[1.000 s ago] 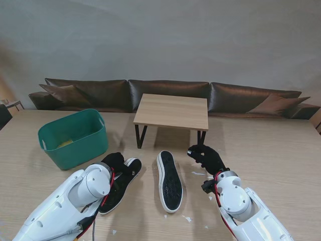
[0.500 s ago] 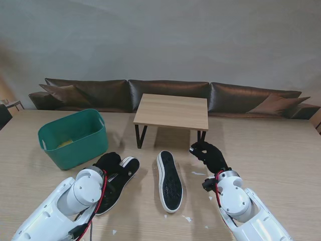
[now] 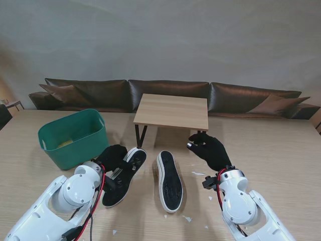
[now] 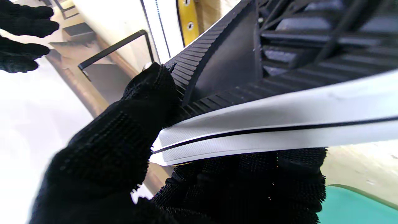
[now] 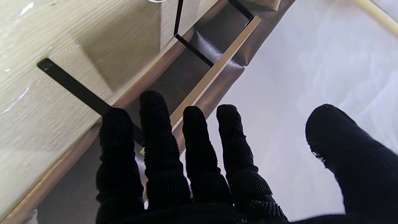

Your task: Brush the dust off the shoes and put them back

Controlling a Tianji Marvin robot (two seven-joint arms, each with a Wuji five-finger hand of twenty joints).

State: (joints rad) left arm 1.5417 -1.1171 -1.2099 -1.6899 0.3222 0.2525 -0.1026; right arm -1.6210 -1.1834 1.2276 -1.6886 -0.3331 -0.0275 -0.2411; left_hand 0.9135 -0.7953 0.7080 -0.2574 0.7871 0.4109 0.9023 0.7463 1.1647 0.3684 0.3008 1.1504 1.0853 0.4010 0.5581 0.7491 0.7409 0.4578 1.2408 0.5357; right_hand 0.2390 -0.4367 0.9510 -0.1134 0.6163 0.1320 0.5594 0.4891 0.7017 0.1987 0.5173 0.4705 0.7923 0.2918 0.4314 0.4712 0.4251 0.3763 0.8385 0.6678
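A black canvas shoe with a white rim (image 3: 123,176) is tilted sole-up at my left, its toe raised. My left hand (image 3: 111,156) is shut on it; in the left wrist view the thumb (image 4: 124,130) presses the ribbed sole and the other fingers wrap under the white rim of the shoe (image 4: 264,130). The second shoe (image 3: 169,179) lies sole-up on the table in the middle, untouched. My right hand (image 3: 209,149) hovers to its right, above the table, with the fingers (image 5: 161,146) spread and nothing in them. No brush is visible.
A green basket (image 3: 75,138) stands at the far left. A small wooden side table (image 3: 172,111) on black legs sits behind the shoes, with a dark sofa (image 3: 170,90) beyond. White scraps (image 3: 188,218) dot the tabletop near me.
My left hand has lifted its shoe and carried it slightly rightward and farther from me. My right hand has risen and stretched its fingers out toward the side table.
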